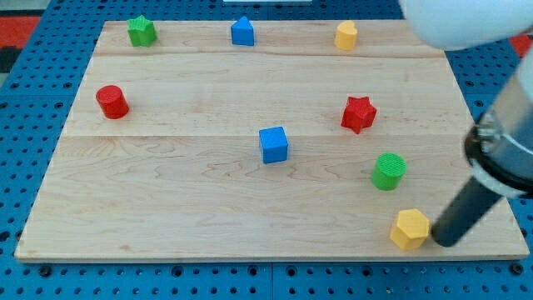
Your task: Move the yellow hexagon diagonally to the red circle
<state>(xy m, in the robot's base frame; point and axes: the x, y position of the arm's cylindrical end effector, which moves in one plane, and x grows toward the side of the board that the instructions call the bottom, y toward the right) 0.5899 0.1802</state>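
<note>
Yellow hexagon sits near the tabletop's bottom right corner, my tip touching its right side. Red circle stands by the left edge. No fingers here, just a bare rod holding nothing.

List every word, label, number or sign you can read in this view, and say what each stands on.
None: no readable text, number or sign shows anywhere.
The wooden board carries only grain.
The blocks, such as the yellow hexagon and the red circle, have plain faces.
The blue pegboard under the board shows only holes.
My tip, unmarked, sits against the yellow hexagon's right side.
</note>
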